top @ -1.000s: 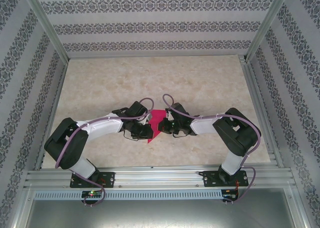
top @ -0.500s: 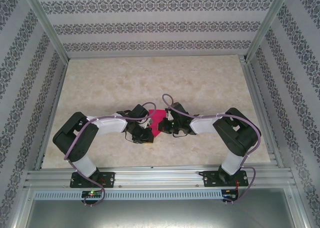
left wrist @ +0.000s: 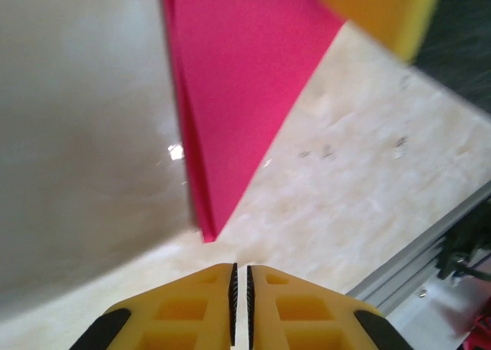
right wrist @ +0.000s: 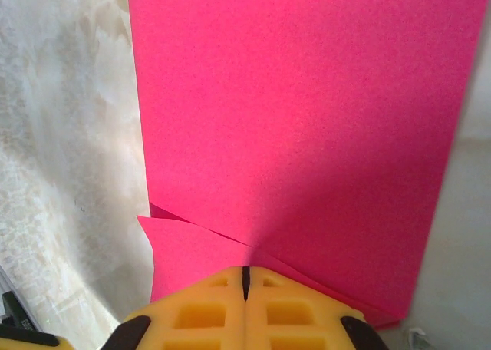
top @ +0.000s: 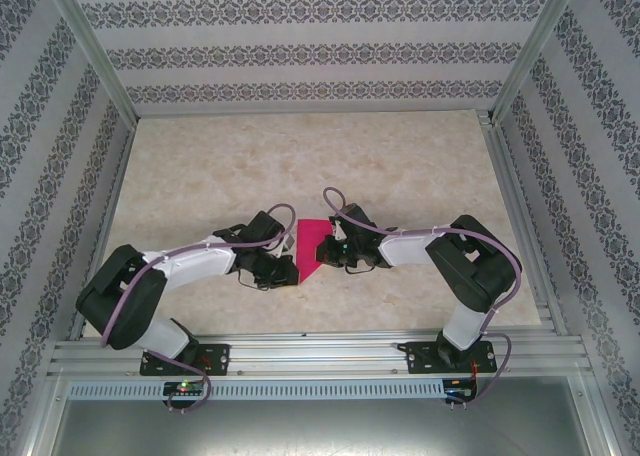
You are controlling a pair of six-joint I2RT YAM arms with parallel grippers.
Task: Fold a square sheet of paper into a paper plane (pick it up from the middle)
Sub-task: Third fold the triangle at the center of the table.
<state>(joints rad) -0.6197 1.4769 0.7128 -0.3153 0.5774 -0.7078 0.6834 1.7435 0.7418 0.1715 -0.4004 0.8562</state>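
Folding looks midway: the pink paper (top: 311,246) lies part-folded mid-counter (top: 400,166); the right pincer (top: 330,252), closed, pins its right edge; the left pincer (top: 284,269), nearly closed and empty, hovers near its tip; next, flatten the crease.

I see the paper (top: 310,246) as plain bright magenta-pink, unmarked. The table (top: 300,146) is cream with faint beige marbling. The walls (top: 320,51) are white with grey floral bands. The left arm (top: 195,261) and right arm (top: 405,246) are white and black, with mauve cables (top: 330,198). The left gripper (left wrist: 239,288) and right gripper (right wrist: 245,277) are yellow.
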